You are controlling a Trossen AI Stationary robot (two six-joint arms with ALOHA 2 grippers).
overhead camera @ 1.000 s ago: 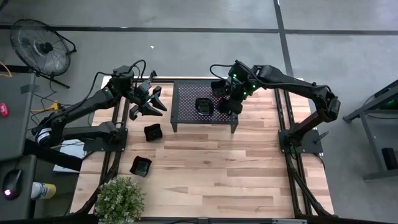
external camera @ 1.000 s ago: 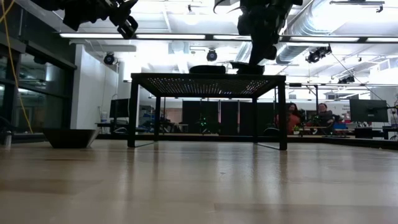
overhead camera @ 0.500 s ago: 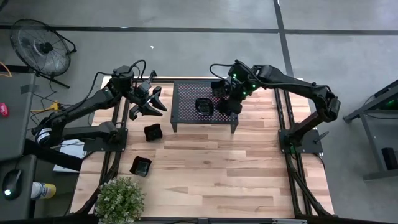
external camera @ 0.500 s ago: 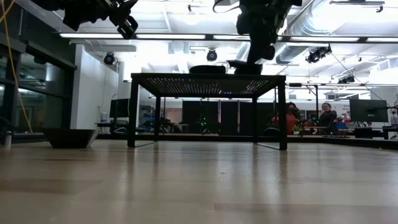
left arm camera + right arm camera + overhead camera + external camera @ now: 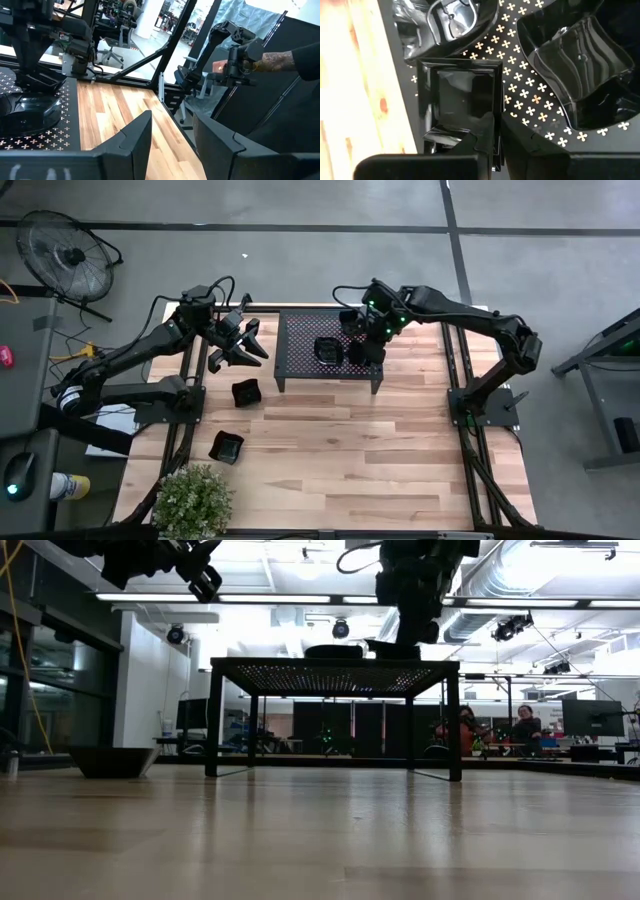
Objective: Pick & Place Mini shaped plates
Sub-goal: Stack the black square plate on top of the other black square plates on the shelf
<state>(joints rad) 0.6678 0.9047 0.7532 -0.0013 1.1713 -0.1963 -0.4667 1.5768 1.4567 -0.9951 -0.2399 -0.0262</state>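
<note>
Square plate [image 5: 462, 102] on rack [image 5: 530, 107], rim between right hand [image 5: 497, 145] fingers.

Perforated black rack [image 5: 330, 350] on wooden table [image 5: 350, 450], potted plant [image 5: 190, 502], floor fan [image 5: 68, 258]

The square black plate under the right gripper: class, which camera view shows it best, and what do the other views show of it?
The right wrist view: the square plate is left of centre, lying on the perforated rack at the right gripper. In the high view the arm mostly covers it; the low view gives only a dark edge-on sliver on the rack; the left wrist view misses it.
</note>
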